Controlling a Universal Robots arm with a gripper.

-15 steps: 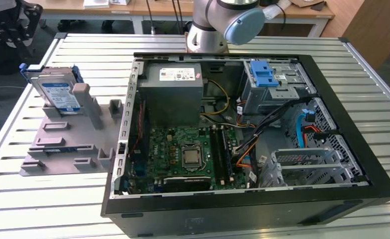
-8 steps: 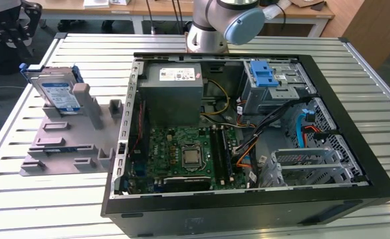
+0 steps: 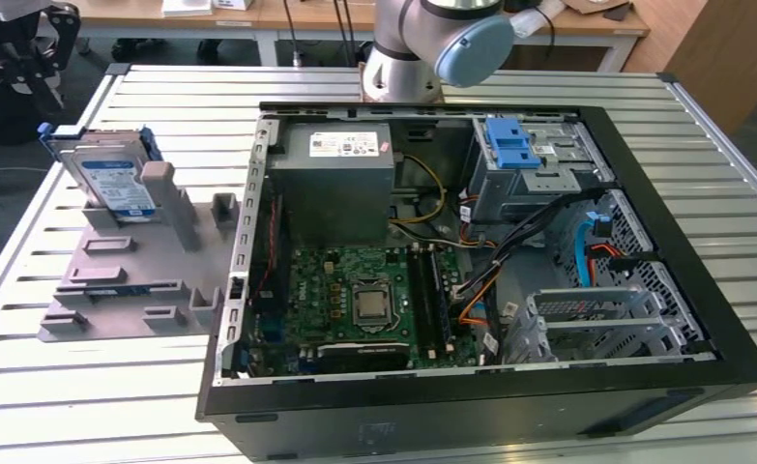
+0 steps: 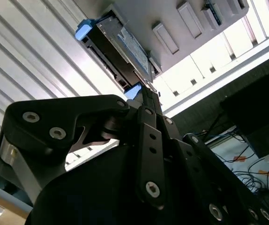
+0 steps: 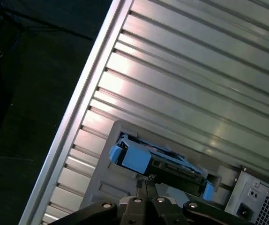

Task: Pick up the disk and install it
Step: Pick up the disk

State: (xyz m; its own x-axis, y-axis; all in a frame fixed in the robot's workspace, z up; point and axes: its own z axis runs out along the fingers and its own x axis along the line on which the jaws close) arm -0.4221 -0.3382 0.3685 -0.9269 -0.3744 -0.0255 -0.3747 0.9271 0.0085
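Disk on edge in the fixture, closed gripper near its blue end.

The disk (image 3: 110, 182) stands upright in a slot of the grey fixture plate (image 3: 120, 290) on the slatted table (image 3: 81, 406), at the exterior view's left. In the first wrist view the gripper (image 5: 145, 180) hangs near the disk's blue rail, fingertips pressed together. Beside the plate lies the open computer case (image 3: 687, 290); its wall and the power-supply box (image 3: 336, 184) stand between the disk and the blue drive bay (image 3: 517, 145).
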